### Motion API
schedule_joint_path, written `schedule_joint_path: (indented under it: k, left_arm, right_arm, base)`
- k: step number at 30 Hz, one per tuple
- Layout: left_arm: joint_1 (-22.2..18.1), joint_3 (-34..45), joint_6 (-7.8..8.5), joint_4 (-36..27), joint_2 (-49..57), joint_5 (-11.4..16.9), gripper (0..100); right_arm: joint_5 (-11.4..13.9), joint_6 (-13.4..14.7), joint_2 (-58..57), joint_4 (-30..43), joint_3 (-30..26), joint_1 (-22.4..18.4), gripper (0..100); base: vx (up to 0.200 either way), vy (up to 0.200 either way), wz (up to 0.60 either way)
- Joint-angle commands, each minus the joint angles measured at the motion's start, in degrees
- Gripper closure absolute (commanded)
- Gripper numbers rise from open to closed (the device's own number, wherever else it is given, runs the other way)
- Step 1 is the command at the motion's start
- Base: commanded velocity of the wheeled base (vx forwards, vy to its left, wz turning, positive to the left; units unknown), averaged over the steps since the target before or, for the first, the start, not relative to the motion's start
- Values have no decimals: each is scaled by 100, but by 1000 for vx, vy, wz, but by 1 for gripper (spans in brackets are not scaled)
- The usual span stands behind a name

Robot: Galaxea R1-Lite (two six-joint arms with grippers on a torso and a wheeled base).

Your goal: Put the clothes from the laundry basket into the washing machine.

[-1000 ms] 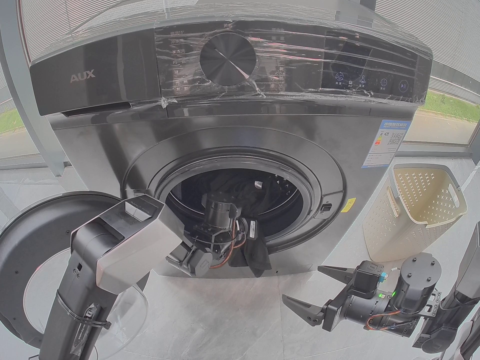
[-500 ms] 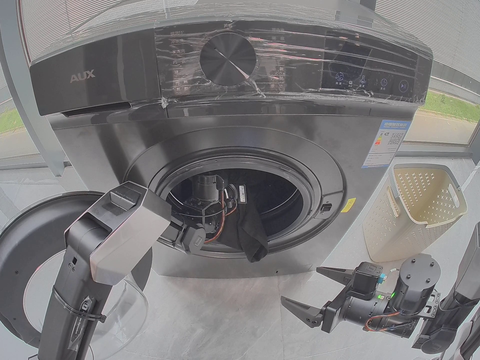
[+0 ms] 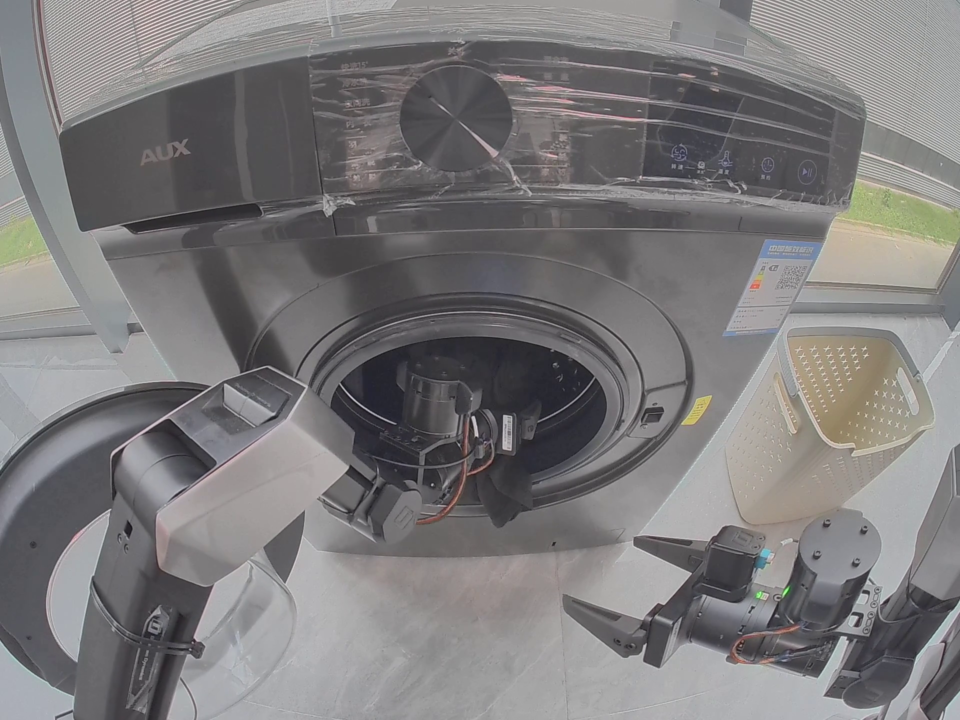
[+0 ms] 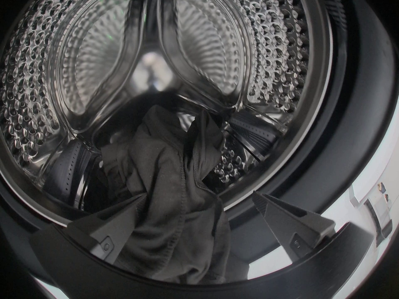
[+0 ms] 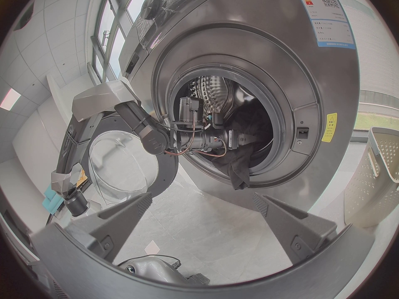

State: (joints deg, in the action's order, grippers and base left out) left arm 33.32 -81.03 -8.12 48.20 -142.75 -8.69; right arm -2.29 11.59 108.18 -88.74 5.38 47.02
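Note:
The washing machine (image 3: 470,252) stands with its round opening uncovered. My left gripper (image 4: 199,225) is at the mouth of the drum (image 4: 166,63), jaws open wide. A black garment (image 4: 174,196) lies between the fingers without being pinched. It spills from the drum floor over the rubber lip, and a short end of the black garment (image 3: 505,497) hangs outside the opening. My right gripper (image 3: 625,587) hovers open and empty over the floor, in front of the cream laundry basket (image 3: 835,422). In the right wrist view, the left gripper (image 5: 245,140) points into the drum.
The washer door (image 3: 60,492) is swung open at the left, behind my left arm. The laundry basket (image 5: 374,179) stands near the machine's right side, and its visible inside looks bare. Grey floor tiles (image 3: 480,632) lie open in front of the machine.
My left gripper lifted the black garment up at the opening, then came back down and to the right. Less cloth now hangs outside the rim. The right arm stayed still.

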Motion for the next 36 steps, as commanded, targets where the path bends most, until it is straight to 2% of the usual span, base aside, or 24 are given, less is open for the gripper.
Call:
schedule_joint_path:
  k: [1, 5, 7, 17, 18, 23, 29, 32, 33, 36]
  left_arm:
    - [87, 237, 38, -13, 37, 69, 0]
    - [43, 219, 118, 5, -209, 69, 0]
    - [-1, 167, 214, 5, -359, 69, 0]
    - [-229, 105, 381, -13, -596, 61, 0]
    - [-256, 96, 390, -4, -613, 61, 100]
    - [-282, -36, 381, 40, -622, 61, 100]
    - [-291, -572, 311, 58, -605, -36, 100]
    - [-308, -1380, 100, 313, -763, -265, 100]
    - [-317, -1415, 100, 321, -780, -273, 100]
    - [-352, -2250, 100, 304, -1027, -432, 100]
  right_arm:
    - [1, 1, 1, -3, -10, 0, 0]
    - [1, 1, -7, -3, -10, 0, 0]
    - [1, 1, -16, -3, -10, 0, 0]
    - [1, 1, 1, -3, -1, 0, 0]
    - [1, 1, 1, -3, 7, 0, 0]
    - [1, 1, -7, -3, 16, 0, 0]
    - [1, 1, -7, -3, 16, 0, 0]
    - [1, 1, -7, -3, 25, 0, 0]
    - [1, 1, -7, -3, 25, 0, 0]
    - [1, 1, 1, -3, 34, 0, 0]
  base:
    - [0, 0, 0]
    - [0, 0, 0]
    - [0, 0, 0]
    - [0, 0, 0]
    - [0, 0, 0]
    - [0, 0, 0]
    - [0, 0, 0]
    - [0, 0, 0]
    - [0, 0, 0]
    - [0, 0, 0]
